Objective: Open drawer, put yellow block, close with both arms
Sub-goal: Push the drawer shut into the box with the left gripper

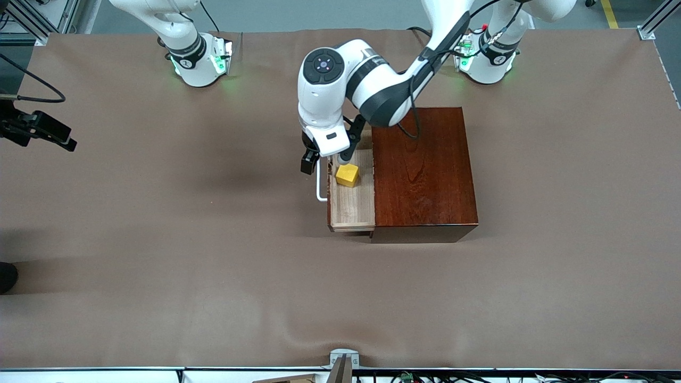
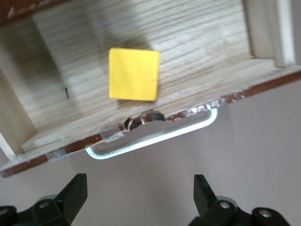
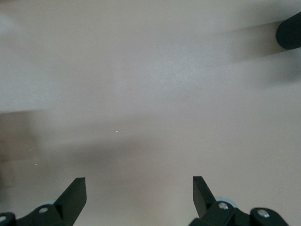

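Note:
The drawer (image 1: pixel 351 205) is pulled out of the reddish-brown box (image 1: pixel 423 170), with its white bar handle (image 1: pixel 319 186) toward the right arm's end of the table. The yellow block (image 1: pixel 347 175) lies on the pale-wood tray floor, apart from the walls. It also shows in the left wrist view (image 2: pixel 134 74), next to the handle (image 2: pixel 155 136). My left gripper (image 1: pixel 326 159) is open and empty, just above the drawer's front and handle; the left wrist view shows it too (image 2: pixel 140 183). My right gripper (image 3: pixel 139 186) is open and empty over bare tablecloth.
Brown cloth covers the table (image 1: pixel 159 239). A black part with a cable (image 1: pixel 40 132) hangs at the right arm's end. A dark round thing (image 1: pixel 6 276) lies at that same edge. A grey mount (image 1: pixel 343 364) sits at the edge nearest the front camera.

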{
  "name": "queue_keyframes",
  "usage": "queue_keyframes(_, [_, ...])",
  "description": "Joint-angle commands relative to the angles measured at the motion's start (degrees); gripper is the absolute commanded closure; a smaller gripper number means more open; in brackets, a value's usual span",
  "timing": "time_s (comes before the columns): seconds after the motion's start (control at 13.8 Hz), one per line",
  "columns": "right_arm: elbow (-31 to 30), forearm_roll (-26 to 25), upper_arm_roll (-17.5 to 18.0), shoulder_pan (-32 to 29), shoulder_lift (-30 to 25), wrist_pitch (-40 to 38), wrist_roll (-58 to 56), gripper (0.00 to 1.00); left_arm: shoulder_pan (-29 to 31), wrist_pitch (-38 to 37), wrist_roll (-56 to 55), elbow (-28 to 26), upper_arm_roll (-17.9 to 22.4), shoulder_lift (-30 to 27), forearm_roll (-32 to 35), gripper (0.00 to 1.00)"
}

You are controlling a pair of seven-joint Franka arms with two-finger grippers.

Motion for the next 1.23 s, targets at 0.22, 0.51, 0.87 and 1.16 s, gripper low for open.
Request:
queue_keyframes(0.22, [0.2,0.0,1.0,-1.0,-0.4,-0.6,0.5,0.00,-8.0,1.9,-15.1,1.8,9.5,4.2,2.3,0.00])
queue_keyframes(0.51, [0.2,0.0,1.0,-1.0,-0.4,-0.6,0.4,0.00,-10.2,2.3,-18.2,1.8,12.7,6.0,2.3,0.00])
queue_keyframes(0.87, [0.2,0.0,1.0,-1.0,-0.4,-0.6,0.2,0.00,-10.2,2.1,-17.1,1.6,12.5,6.8,3.9,0.00])
queue_keyframes(1.16, [0.2,0.0,1.0,-1.0,-0.3,-0.6,0.1,0.00,-10.1,-4.9,-14.0,1.5,12.2,5.6,4.0,0.00])
